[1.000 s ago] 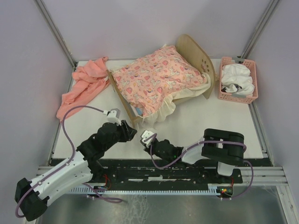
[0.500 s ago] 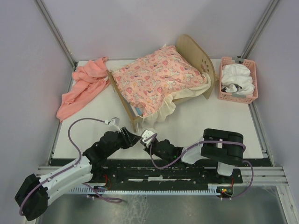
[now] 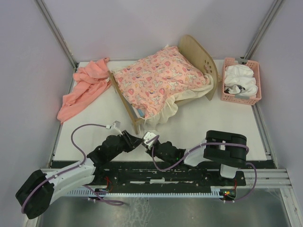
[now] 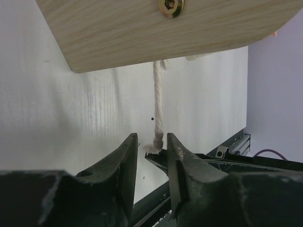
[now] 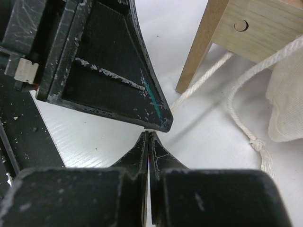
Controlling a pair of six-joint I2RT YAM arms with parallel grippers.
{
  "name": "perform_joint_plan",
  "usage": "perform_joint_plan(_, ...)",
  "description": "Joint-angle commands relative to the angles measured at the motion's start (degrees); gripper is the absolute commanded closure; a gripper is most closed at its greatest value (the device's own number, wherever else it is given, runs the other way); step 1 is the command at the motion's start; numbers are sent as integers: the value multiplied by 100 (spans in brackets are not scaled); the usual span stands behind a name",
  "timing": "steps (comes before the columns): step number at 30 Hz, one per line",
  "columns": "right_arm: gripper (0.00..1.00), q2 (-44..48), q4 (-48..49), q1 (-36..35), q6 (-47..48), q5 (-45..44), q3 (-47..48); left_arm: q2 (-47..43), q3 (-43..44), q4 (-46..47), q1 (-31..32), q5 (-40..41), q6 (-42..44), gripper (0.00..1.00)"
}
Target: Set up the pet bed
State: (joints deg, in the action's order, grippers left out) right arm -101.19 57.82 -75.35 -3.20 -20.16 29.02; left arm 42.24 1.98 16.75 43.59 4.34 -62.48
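A: Where is the pet bed (image 3: 202, 57) sitting?

B: It is lying slantwise at the upper middle of the overhead frame, on the white table (image 3: 208, 125). Its rounded headboard is pointing to the upper right. A pink patterned quilt (image 3: 161, 79) is covering it, and a cream skirt (image 3: 187, 97) is spilling over its lower edge.

A: What is the overhead view giving that the wrist views are not?

B: The whole layout. One salmon cloth (image 3: 85, 90) is lying crumpled at the upper left, just beside the bed's foot end. One pink basket (image 3: 226, 98) is standing just beside the headboard and holding bundled white cloth (image 3: 241, 75). I cannot count the pieces in it. The two arms are meeting at the lower middle, below the bed's foot corner.

A: And what are the wrist views adding?

B: The strings. The left wrist view is showing one cord (image 4: 157, 94) hanging below a wooden board (image 4: 118, 33) that carries one screw (image 4: 171, 5). The right wrist view is showing two: a taut cord (image 5: 201, 82) running past a wooden leg (image 5: 201, 52), and a loose cord (image 5: 257, 144) ending in a frayed knot on the table.

A: How are the jaws standing?

B: The left gripper (image 4: 151, 142) is holding its jaws a little apart, with the cord lying in the gap, unpinched. The right gripper (image 5: 148, 136) is pressing its jaws tight together, and the cord's end is pinched between them.
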Motion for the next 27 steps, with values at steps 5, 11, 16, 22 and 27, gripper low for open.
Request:
perform_joint_plan(5, 94, 230, 109, -8, -26, -7, -3, 480, -5, 904, 112, -11, -298, 93)
perform_joint_plan(11, 60, 1435, -1849, 107, 253, -478, -6, 18, 37, 263, 126, 151, -61, 97)
perform_joint_plan(16, 48, 2190, -3841, 697, 479, -361, 488, -303, -26, -2, 131, 247, 151, 97)
perform_joint_plan(22, 49, 1984, -3767, 1456, 657, 175, 608, -313, -43, -59, 136, 245, 338, 97)
perform_joint_plan(27, 47, 1263, -3879, 1750, 716, 589, 1096, -133, -33, 10, 147, 221, 374, 97)
